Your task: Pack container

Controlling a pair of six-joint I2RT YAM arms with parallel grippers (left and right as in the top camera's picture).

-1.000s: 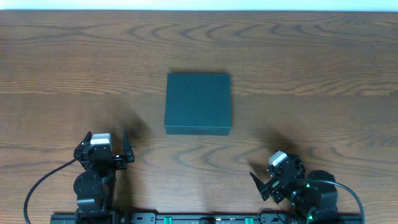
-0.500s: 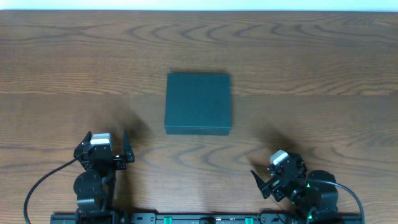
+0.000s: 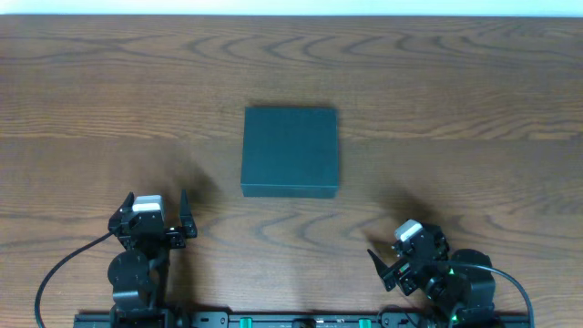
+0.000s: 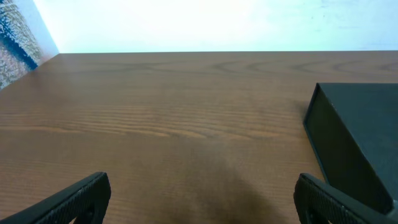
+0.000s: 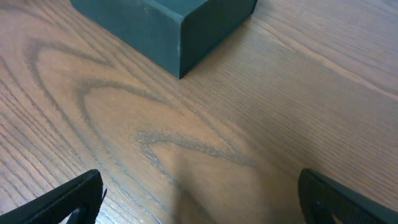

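The container (image 3: 291, 151) sits near the middle of the wooden table (image 3: 474, 100), lid closed flat, square to the table edges and well apart from both arms. From overhead it is only a dark rectangle with a thin strip of its near wall showing. That view also places the left gripper (image 3: 153, 211) near and to the left of the box, and the right gripper (image 3: 407, 248) near and to the right, a little closer to the table's near edge. A black cable (image 3: 64, 269) loops out from the left arm's base. The left wrist camera gives what the top view cannot: the height of the box's left wall and its sharp near-left corner, at the right edge of the frame. Beyond the far table edge it shows a pale wall (image 4: 186, 25) and a blue-and-white textured patch (image 4: 15, 37) at far left. The right wrist camera looks at the box's near-right corner from low down, with two side walls meeting there. In both wrist views the fingertips sit at the lower corners of the frame, spread wide, with only bare wood between them and nothing gripped.
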